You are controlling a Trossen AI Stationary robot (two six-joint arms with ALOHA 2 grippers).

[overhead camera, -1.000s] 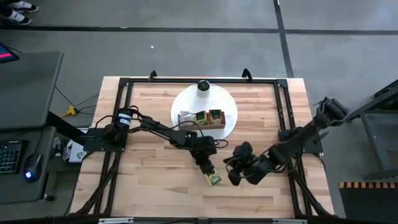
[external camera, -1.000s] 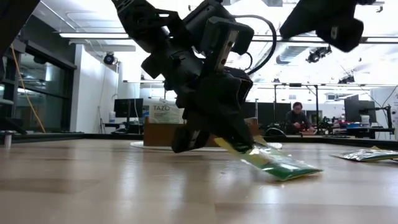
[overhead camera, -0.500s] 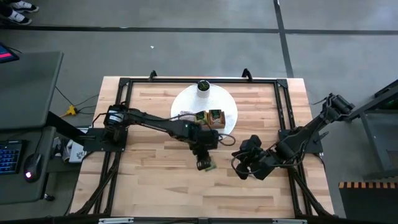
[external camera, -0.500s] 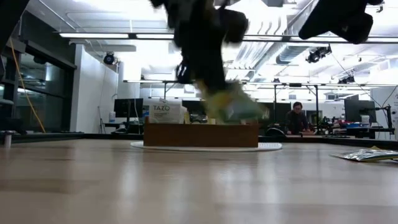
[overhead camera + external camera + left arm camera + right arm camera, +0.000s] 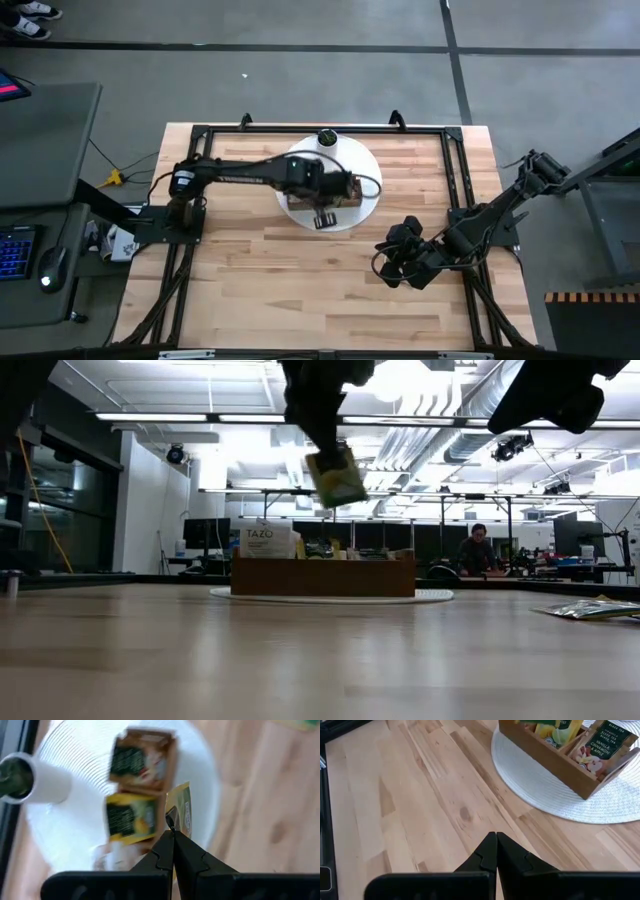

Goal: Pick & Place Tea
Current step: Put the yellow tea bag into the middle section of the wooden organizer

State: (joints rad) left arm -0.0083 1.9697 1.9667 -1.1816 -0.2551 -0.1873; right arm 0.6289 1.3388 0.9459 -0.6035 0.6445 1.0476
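Shut right tool (image 5: 496, 838) over bare table (image 5: 410, 810), wooden tray (image 5: 555, 762) on white mat (image 5: 540, 790).

Two dark jointed arms (image 5: 240, 172), black looping cables, black notched fingers (image 5: 162, 857)

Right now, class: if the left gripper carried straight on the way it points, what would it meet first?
Probably the wooden tray on the white mat. The left gripper, shut on a green tea sachet, points at its compartments, likely the middle one; depth is unclear.

I see the bench (image 5: 250, 290), pale wood planks inside a black frame. On it, toward the far edge, lies a round white mat (image 5: 372, 190). At the bench's right side in the low view lies a green sachet (image 5: 590, 609).
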